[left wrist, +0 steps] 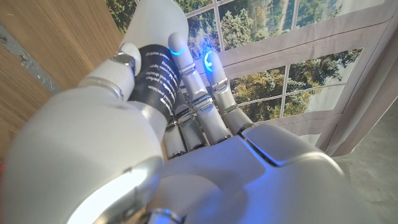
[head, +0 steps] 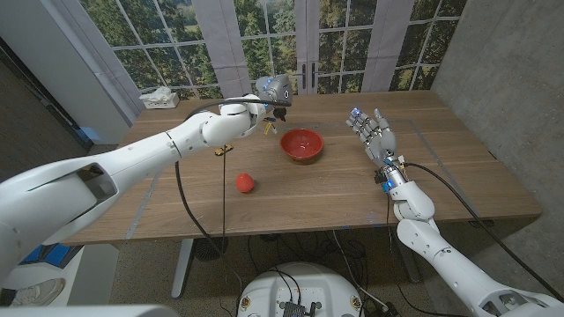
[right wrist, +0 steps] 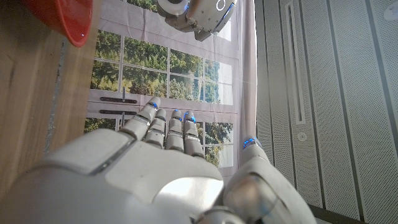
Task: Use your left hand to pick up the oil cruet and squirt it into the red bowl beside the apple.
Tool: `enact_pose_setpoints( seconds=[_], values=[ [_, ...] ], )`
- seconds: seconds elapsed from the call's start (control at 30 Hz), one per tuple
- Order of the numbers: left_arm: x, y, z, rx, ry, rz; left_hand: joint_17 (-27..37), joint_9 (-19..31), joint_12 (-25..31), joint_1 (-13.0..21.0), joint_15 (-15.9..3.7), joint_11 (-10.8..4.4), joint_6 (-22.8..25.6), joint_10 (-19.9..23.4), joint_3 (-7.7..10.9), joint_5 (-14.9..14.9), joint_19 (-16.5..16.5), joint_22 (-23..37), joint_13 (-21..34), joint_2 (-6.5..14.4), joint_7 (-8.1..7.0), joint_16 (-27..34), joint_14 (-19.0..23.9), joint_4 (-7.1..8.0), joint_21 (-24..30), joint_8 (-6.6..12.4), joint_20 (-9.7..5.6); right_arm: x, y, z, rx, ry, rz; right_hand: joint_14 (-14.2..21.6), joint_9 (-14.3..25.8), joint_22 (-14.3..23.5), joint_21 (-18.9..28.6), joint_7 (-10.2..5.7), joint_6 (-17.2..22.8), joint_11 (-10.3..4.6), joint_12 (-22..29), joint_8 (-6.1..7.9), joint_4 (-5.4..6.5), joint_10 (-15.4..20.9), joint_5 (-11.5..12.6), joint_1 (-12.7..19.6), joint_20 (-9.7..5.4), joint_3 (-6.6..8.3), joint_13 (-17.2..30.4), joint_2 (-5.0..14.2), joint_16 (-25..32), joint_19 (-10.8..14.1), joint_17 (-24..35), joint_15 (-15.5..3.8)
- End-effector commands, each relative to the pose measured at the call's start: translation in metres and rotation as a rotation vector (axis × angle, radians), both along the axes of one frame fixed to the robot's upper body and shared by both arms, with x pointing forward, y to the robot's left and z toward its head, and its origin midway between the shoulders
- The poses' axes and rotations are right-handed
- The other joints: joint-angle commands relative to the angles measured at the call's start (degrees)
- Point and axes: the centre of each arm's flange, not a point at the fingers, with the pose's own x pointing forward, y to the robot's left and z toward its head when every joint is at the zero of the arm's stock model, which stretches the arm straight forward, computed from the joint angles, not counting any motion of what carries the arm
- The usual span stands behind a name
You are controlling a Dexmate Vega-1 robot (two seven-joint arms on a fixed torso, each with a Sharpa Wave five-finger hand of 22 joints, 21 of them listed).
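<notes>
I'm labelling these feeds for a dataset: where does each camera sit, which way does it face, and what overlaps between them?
Head view: on the robot's head, looking down at the table; both arms, left hand gripping the cruet beside the red bowl, right hand open, apple.
Left wrist view: on the left wrist, along the left hand around the dark cruet, toward windows.
Right wrist view: on the right wrist, along the right hand, toward windows.
Shared: head and right wrist views both show the bowl.

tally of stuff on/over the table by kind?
Oil cruet, held in the left hand: 1
Red bowl: 1
Apple: 1
Tissue box: 1
Total: 4
</notes>
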Motion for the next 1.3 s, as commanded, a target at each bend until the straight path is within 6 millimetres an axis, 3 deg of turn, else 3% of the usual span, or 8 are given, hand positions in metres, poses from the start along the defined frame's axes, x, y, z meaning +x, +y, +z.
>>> enact_pose_setpoints(
  seconds=[0.03, 0.17, 0.27, 0.37, 0.57, 0.93, 1.3],
  values=[
    [-0.003, 0.001, -0.006, -0.031, -0.061, -0.012, -1.8, 9.6, 2.0, 9.9, -3.18, -3.88, 4.2, 10.4, 1.6, -1.8, 0.0, -0.6, 24.0, 11.2, -2.73, -1.7, -1.9, 1.12, 0.8, 12.49, -8.52, 0.001, 0.003, 0.003, -0.009, 0.0, 0.0, 0.3, 0.1, 0.2, 0.0, -0.22, 0.3, -0.25, 0.1, 0.3, -0.26, 0.3, -0.1, -0.5, 0.25, 0.14, 0.1, 0.08, 0.3, 0.1, 0.1, 0.43],
    [-0.005, 0.002, -0.007, -0.064, -0.072, -0.019, -4.4, 8.0, -0.5, 9.9, -3.29, -4.04, 3.5, 9.1, 2.37, -3.5, 0.9, -1.8, 21.9, 11.0, -2.69, -4.4, -3.6, 0.68, 0.8, 11.31, -8.34, 0.0, 0.003, 0.004, -0.011, 0.003, -0.003, 0.3, 0.1, 0.2, 0.0, -0.45, 0.4, -0.21, 0.1, 0.33, -0.29, 0.3, -0.1, -0.5, 0.26, 0.13, 0.1, 0.06, 0.3, 0.1, 0.1, 0.35],
    [-0.005, 0.004, -0.009, -0.064, -0.094, -0.021, -6.6, 6.3, -2.6, 9.5, -3.37, -4.13, 0.6, 7.6, 2.88, -4.0, 1.5, -3.4, 19.8, 10.4, -2.9, -6.3, -4.5, 0.56, 0.1, 8.63, -8.19, 0.0, 0.003, 0.004, -0.015, 0.002, -0.007, 0.3, 0.2, 0.2, 0.0, -0.6, 0.5, -0.19, 0.0, 0.36, -0.3, 0.3, -0.1, -0.6, 0.29, 0.13, 0.1, 0.06, 0.3, 0.1, 0.1, 0.39],
    [-0.005, 0.005, -0.01, -0.069, -0.11, -0.021, -7.1, 6.0, -3.0, 9.3, -3.38, -4.14, 0.1, 7.3, 2.9, -4.0, 1.4, -3.9, 19.4, 10.1, -2.99, -6.8, -5.0, 0.56, -0.3, 8.06, -8.06, 0.0, 0.003, 0.005, -0.016, 0.004, -0.007, 0.3, 0.2, 0.2, 0.0, -0.73, 0.5, -0.16, 0.0, 0.36, -0.31, 0.3, -0.1, -0.6, 0.3, 0.13, 0.1, 0.06, 0.3, 0.1, 0.1, 0.45],
    [-0.006, 0.008, -0.01, -0.104, -0.131, -0.027, -9.4, 4.1, -5.3, 6.2, -3.42, -4.24, -2.0, 4.5, 0.34, -4.2, 1.6, -5.4, 17.1, 7.1, -3.18, -8.9, -7.0, 1.09, -1.6, 4.92, -7.51, 0.0, 0.004, 0.007, -0.021, 0.003, -0.009, 0.3, 0.2, 0.2, 0.0, -0.85, 0.6, -0.16, 0.1, 0.34, -0.35, 0.3, -0.1, -0.6, 0.34, 0.13, 0.1, 0.07, 0.3, 0.1, 0.0, 0.44],
    [-0.006, 0.012, -0.013, -0.183, -0.155, -0.029, -13.5, 1.0, -7.2, 0.9, -3.36, -4.14, -2.5, 0.6, -2.68, -4.1, 1.4, -6.0, 12.7, 5.5, -3.35, -11.7, -8.1, 1.81, -3.3, 0.4, -7.37, -0.002, 0.007, 0.011, -0.035, 0.003, -0.022, 0.3, 0.2, 0.2, 0.0, -0.89, 0.6, -0.08, 0.1, 0.31, -0.41, 0.3, -0.1, -0.6, 0.33, 0.15, 0.1, 0.09, 0.3, 0.2, 0.0, 0.38],
    [-0.009, 0.016, -0.012, -0.327, -0.208, -0.092, -14.5, 0.4, -7.1, -0.5, -3.33, -4.08, -2.3, 0.6, -2.97, -4.1, 1.4, -6.0, 11.6, 5.3, -3.23, -12.2, -8.2, 1.95, -3.8, -0.45, -7.46, -0.003, 0.009, 0.017, -0.056, 0.013, -0.034, 0.3, 0.2, 0.2, 0.0, -0.94, 0.6, -0.14, 0.1, 0.28, -0.47, 0.3, -0.1, -0.6, 0.34, 0.16, 0.1, 0.11, 0.3, 0.2, -0.1, 0.46]
  ],
)
